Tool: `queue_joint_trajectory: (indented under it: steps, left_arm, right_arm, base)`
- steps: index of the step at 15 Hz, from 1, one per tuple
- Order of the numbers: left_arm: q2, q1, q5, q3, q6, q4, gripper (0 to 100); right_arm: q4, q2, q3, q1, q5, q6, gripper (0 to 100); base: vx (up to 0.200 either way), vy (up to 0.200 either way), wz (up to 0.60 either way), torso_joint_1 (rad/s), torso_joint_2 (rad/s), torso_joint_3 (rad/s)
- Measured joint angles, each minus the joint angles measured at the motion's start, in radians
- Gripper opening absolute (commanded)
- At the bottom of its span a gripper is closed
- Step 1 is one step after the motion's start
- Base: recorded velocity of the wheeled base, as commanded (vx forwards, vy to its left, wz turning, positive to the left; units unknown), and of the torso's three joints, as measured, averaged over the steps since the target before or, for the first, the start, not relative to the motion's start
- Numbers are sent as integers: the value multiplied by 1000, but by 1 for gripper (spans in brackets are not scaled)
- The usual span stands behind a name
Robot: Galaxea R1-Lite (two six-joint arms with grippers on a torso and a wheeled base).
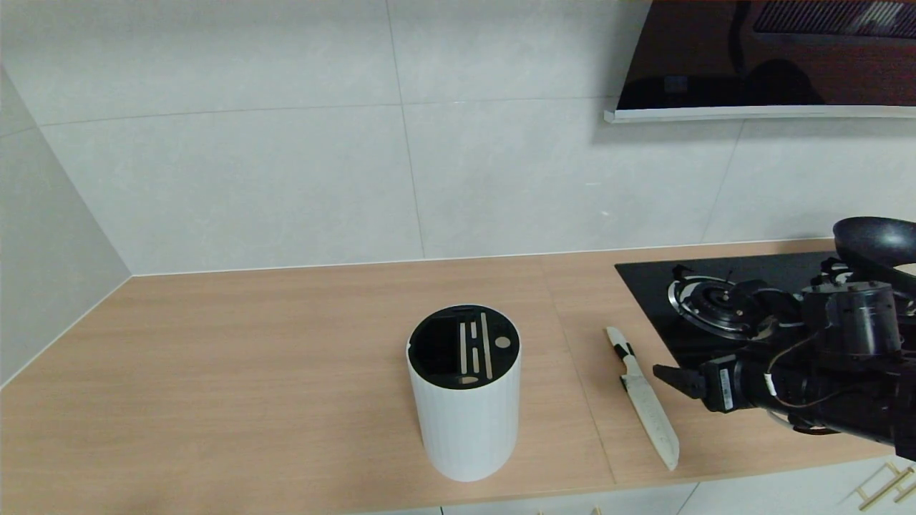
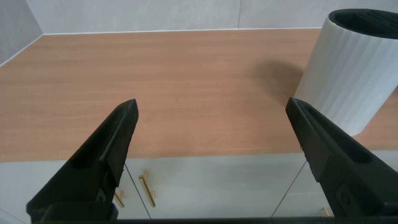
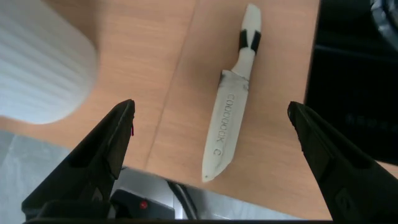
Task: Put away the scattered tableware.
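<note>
The left wrist view looks past the left gripper (image 2: 211,109), its two dark fingers spread wide with nothing between them, onto the wooden counter (image 2: 174,74), the counter's front edge, and a brass cabinet handle (image 2: 147,190) below it. The white holder (image 2: 348,68) stands beside that gripper, showing its ribbed wall.

The head view adds the holder's (image 1: 465,415) top: a black disc with a large opening, narrow slots and a small round hole. It stands upright at lower centre of the frame.

Right of the holder lies the knife (image 1: 644,404), flat on the counter near the front edge, its tip toward the lower right. Just right of it hangs the right gripper (image 1: 680,383). Further right are the black stove (image 1: 644,286) and a dark pan (image 1: 873,239).

The right wrist view sets the knife (image 3: 233,118) between the right gripper's (image 3: 211,111) wide-open fingers. It shows a pale blade with a row of printed letters and a white handle with a black band.
</note>
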Motion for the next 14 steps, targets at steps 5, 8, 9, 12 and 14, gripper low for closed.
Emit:
queue_joint_trajectory:
  steps: [5, 8, 9, 12, 14]
  left_arm:
    - [0, 0, 0, 0, 0, 0, 100]
    - [0, 0, 0, 0, 0, 0, 100]
    - [0, 0, 0, 0, 0, 0, 100]
    - [0, 0, 0, 0, 0, 0, 100]
    - [0, 0, 0, 0, 0, 0, 100]
  right_arm:
    - [-160, 154, 2, 0, -49, 7, 100]
    - [-264, 249, 1, -2, -83, 9, 100]
    - [-308, 283, 1, -2, -92, 9, 100]
    - [-429, 376, 0, -2, -125, 11, 100]
    - [-481, 422, -2, 2, -135, 27, 100]
  base:
    - [0, 0, 0, 0, 0, 0]
    - [0, 0, 0, 0, 0, 0]
    - [0, 0, 0, 0, 0, 0]
    - [0, 0, 0, 0, 0, 0]
    - [0, 0, 0, 0, 0, 0]
